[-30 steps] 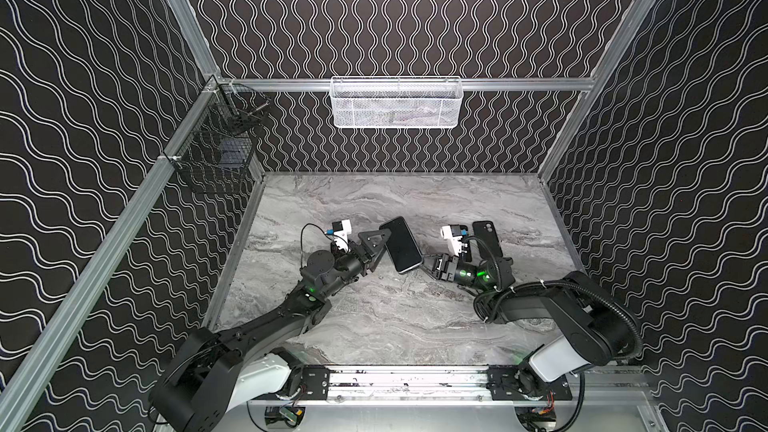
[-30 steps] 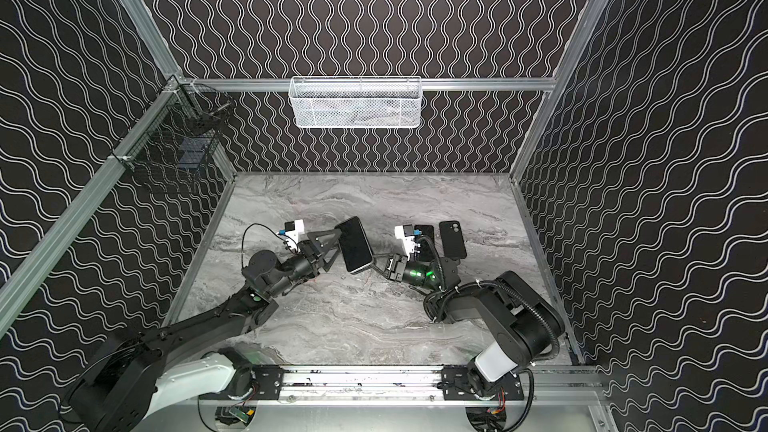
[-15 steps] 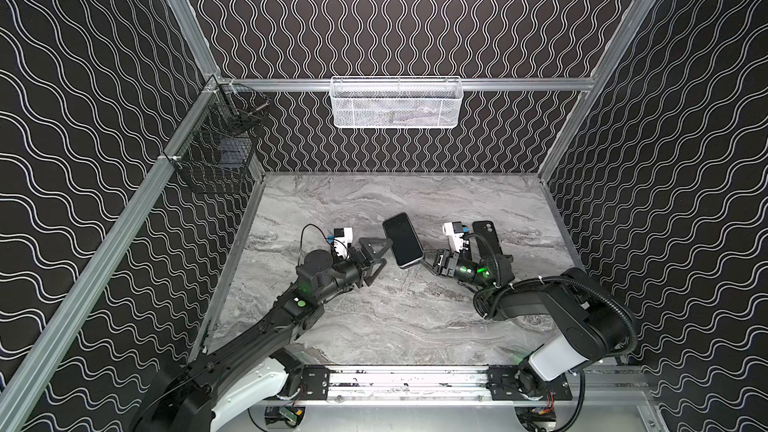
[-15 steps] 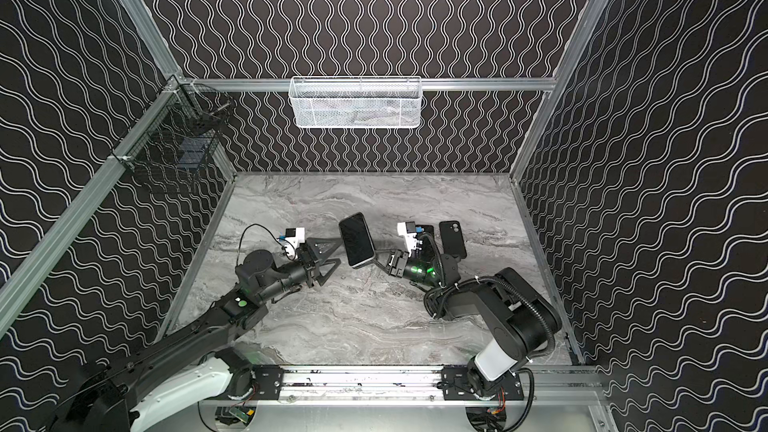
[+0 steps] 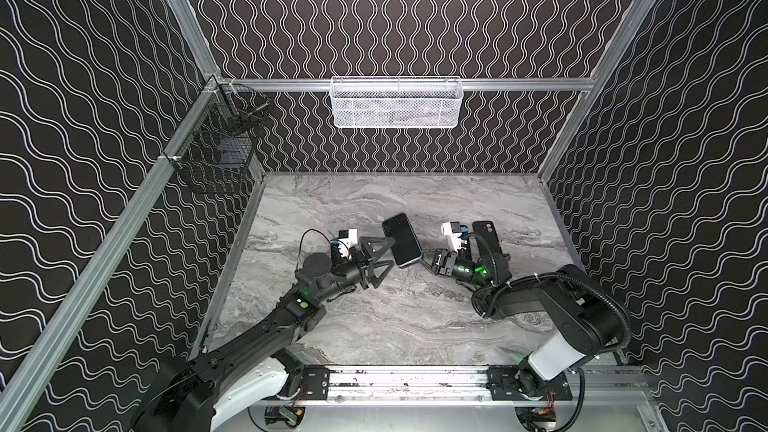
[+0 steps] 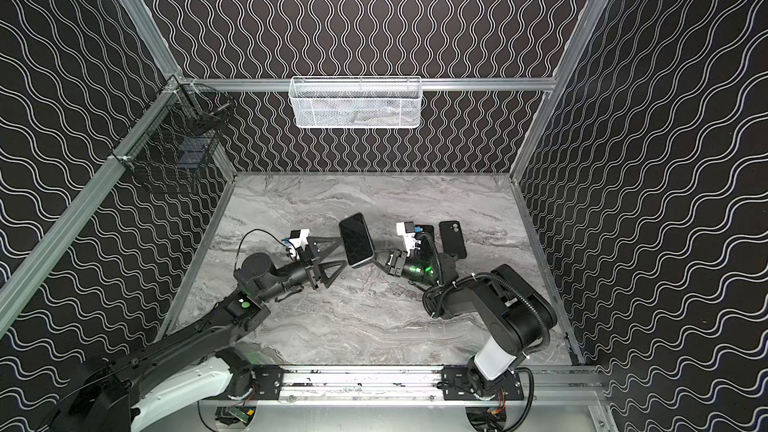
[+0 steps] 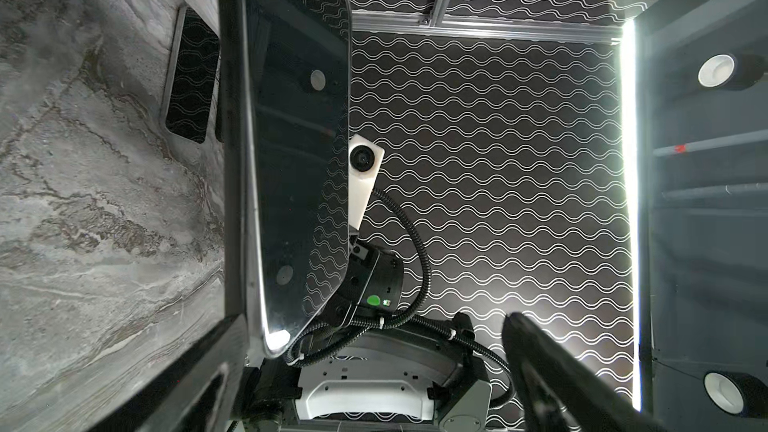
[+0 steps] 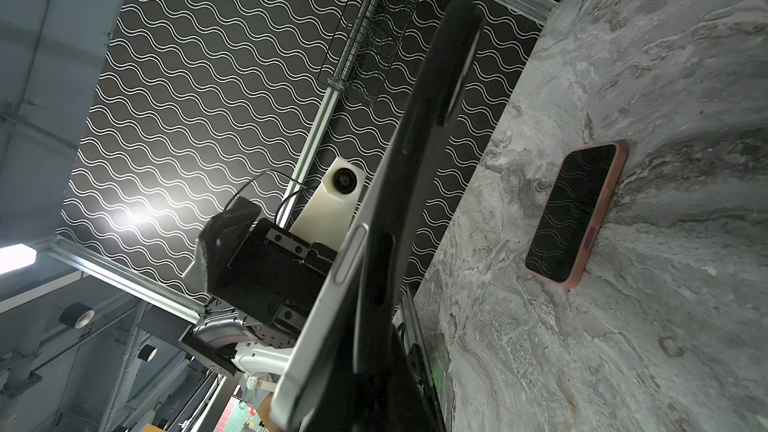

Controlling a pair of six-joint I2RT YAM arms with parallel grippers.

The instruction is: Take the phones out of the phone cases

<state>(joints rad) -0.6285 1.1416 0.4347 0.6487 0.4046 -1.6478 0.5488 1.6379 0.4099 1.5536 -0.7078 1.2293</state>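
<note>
Both top views show the right fingers (image 5: 428, 254) clamped on a corner of the raised phone (image 5: 401, 239), with the left fingers (image 5: 384, 242) spread beside it. The phone case (image 8: 370, 326) looks partly on, so the left must grip its edge and peel.

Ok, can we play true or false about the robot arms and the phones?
1. The right gripper holds a phone up off the table. True.
2. The left gripper is squeezed shut. False: its jaws stand wide open beside the phone.
3. The held phone's screen is lit up. False: it is dark.
4. A pink-rimmed phone lies flat on the table. True.
5. The white basket sits on the table. False: it hangs on the rail of the back wall.
</note>
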